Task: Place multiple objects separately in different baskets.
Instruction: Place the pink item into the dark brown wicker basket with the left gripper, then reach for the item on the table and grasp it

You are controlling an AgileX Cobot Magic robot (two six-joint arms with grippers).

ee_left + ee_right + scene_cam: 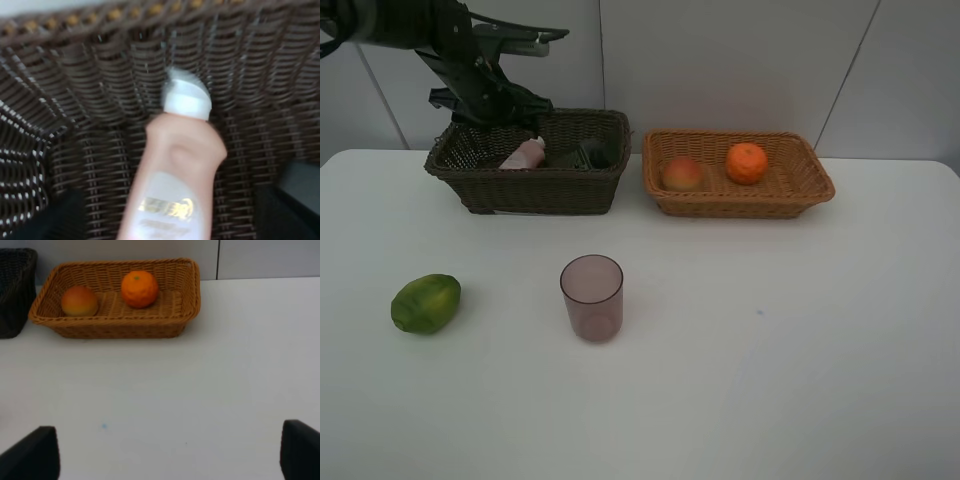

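Observation:
The dark brown basket (pixel 535 190) holds the pink squeeze bottle (pixel 525 154) lying down and the dark green pump bottle (pixel 582 153). My left gripper (pixel 490 108) hovers over that basket's back left; in the left wrist view (pixel 170 215) its jaws stand wide apart on either side of the pink bottle (pixel 175 170), not touching it. The light tan basket (pixel 745 206) holds the peach-like fruit (pixel 682 173) and the orange (pixel 746 163). The green oval fruit (pixel 425 303) and the mauve cup (pixel 591 297) stand on the table. My right gripper (pixel 170 450) is open and empty, in front of the tan basket (pixel 115 328).
The white table (pixel 770 350) stretches right of the cup and in front of both baskets. A pale panelled wall (pixel 740 60) rises right behind the baskets. A corner of the dark basket (pixel 15 290) shows in the right wrist view.

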